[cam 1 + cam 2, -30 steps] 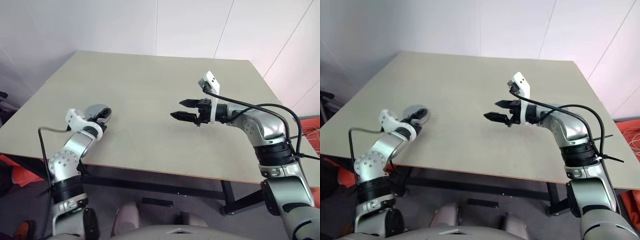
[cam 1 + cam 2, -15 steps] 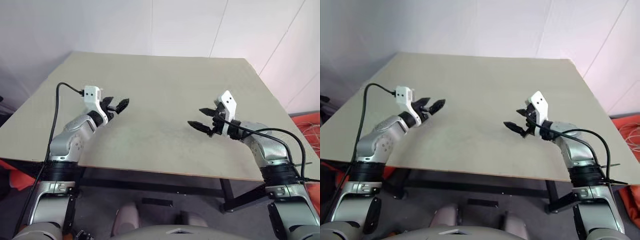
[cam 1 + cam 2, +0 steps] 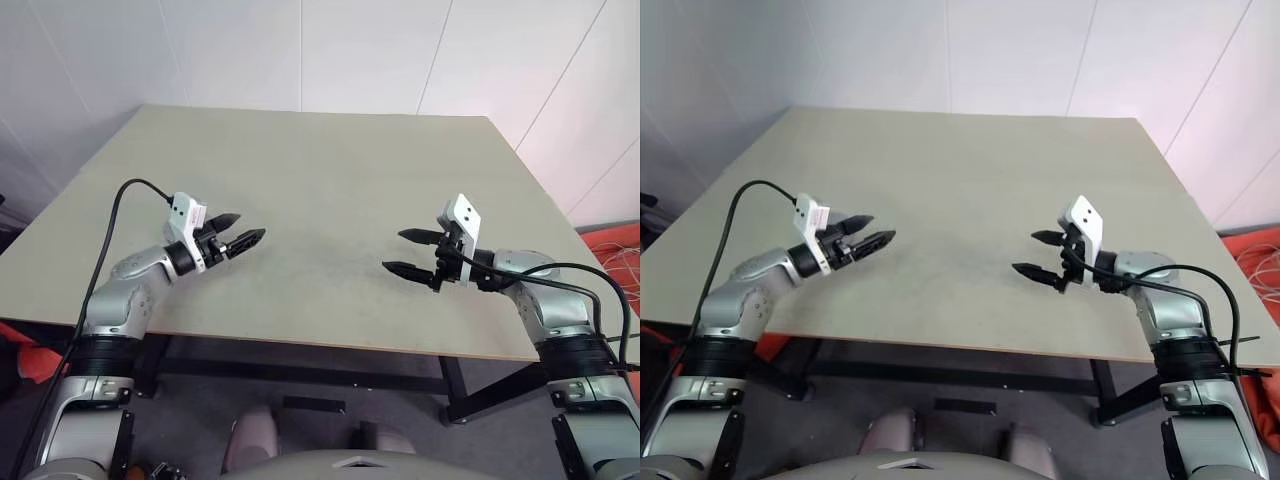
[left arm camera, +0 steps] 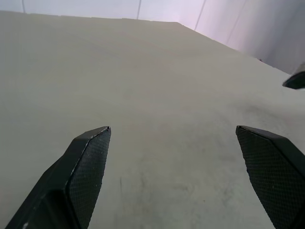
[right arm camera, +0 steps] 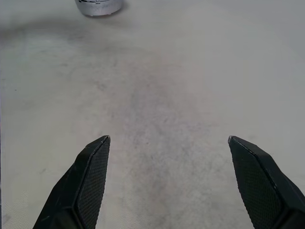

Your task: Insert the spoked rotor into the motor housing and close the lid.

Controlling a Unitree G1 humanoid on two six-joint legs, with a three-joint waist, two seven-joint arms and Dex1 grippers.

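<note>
over table (image 3: pixel 330 170), both claws face inward, open

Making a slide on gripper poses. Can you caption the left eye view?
Left gripper and right gripper, both open and empty, point toward each other above the beige table.

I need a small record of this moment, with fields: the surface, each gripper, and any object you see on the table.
surface: pale table
left gripper: open, holds nothing, over the table's left part
right gripper: open, holds nothing, over the table's right part
object: silver round thing at the edge of the right wrist view, on the table; which part it is, cannot tell
</note>
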